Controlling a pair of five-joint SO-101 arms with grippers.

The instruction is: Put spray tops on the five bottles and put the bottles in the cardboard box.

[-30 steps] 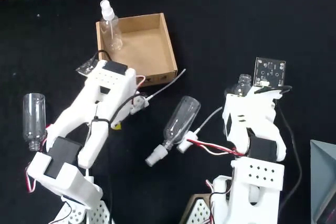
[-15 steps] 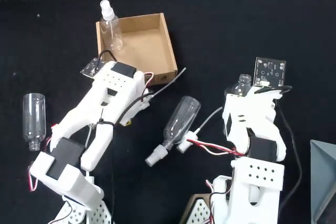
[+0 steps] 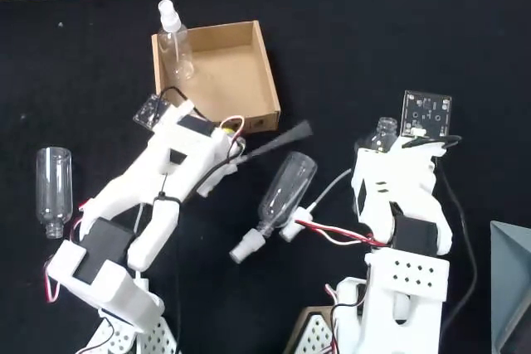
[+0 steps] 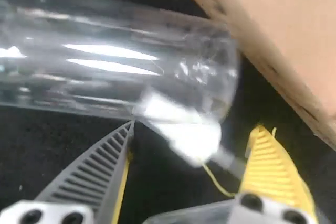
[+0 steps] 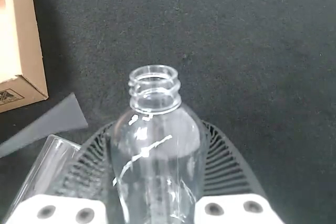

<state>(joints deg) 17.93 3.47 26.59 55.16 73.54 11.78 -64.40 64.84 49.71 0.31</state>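
Observation:
A cardboard box (image 3: 249, 80) sits at the back left, with one capped bottle (image 3: 175, 43) standing in its far corner. My left gripper (image 3: 236, 152) is just in front of the box, open around a white spray top (image 4: 181, 132) whose thin tube (image 3: 278, 140) sticks out to the right. Close to its right lies a clear bottle (image 4: 105, 72) (image 3: 284, 190) with a white top on its neck (image 3: 245, 248). My right gripper (image 3: 383, 140) (image 5: 157, 156) is shut on an upright, open-necked bottle (image 5: 155, 129). An uncapped bottle (image 3: 52, 188) lies at the far left.
A loose spray top (image 3: 299, 223) with its tube lies against the lying bottle in the middle. A grey container's corner (image 3: 510, 279) shows at the right edge. The black tabletop (image 3: 390, 39) is bare at the back right.
My left arm has swung forward and right toward the box's front corner; the spray top's tube now points more to the right. The right arm and its bottle have not moved.

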